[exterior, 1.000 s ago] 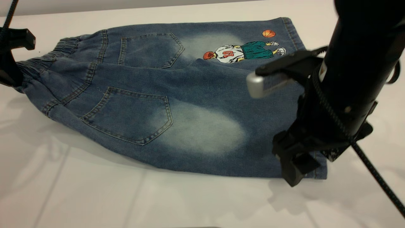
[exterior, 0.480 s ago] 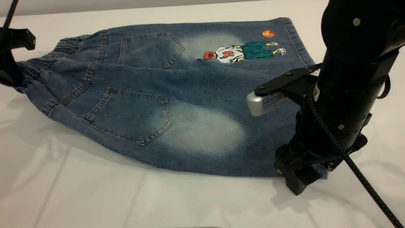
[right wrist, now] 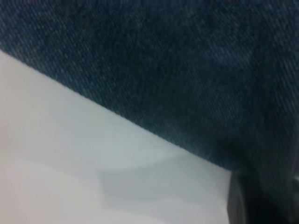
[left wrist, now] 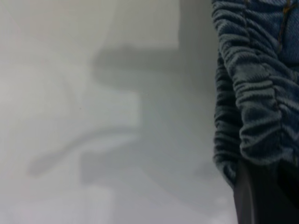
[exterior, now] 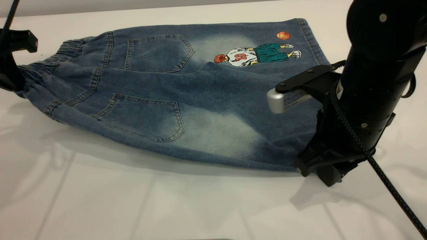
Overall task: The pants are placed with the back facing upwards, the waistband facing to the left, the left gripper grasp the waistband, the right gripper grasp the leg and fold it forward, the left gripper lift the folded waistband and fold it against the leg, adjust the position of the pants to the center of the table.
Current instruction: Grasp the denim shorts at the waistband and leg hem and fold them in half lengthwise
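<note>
The pants lie back-up across the table; your left gripper pinches the waistband at their left end, your right gripper pinches the leg hem at their near right corner. Raise both ends evenly; carry the leg forward over the printed one without tugging.

A robot test bench or lab setup is showing here rather than a home. A bare, smooth white tabletop is filling nearly the whole exterior view, with no furniture or household clutter on it. A black robot arm with a braided cable is standing at 3 o'clock, and black rig hardware is sitting at 9 o'clock.
</note>
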Tool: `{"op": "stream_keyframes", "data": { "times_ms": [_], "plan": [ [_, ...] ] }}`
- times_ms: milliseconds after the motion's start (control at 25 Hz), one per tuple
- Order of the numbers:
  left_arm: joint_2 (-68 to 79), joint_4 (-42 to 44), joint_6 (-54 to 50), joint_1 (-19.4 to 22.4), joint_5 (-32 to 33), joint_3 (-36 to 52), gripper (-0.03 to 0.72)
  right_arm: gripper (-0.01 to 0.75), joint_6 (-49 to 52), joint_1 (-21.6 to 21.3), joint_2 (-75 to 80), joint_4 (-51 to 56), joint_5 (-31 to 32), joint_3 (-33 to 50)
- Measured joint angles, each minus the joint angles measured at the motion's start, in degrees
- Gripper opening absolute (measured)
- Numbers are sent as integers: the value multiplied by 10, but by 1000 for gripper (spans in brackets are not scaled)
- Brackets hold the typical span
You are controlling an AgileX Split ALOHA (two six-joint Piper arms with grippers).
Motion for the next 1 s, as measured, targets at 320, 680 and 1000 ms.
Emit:
{"op": "stream_keyframes", "data": {
  "times_ms": [320, 680, 1000],
  "plan": [
    [-6, -50, 0, 0, 26, -22, 41, 25, -2, -16, -79, -3, 12, -2],
    [-6, -154, 0, 0, 32, -66, 41, 25, -2, -16, -156, -3, 30, -81],
    [-6, -209, 0, 0, -26, -70, 41, 25, -2, -62, -156, -3, 39, -165]
  ]
}}
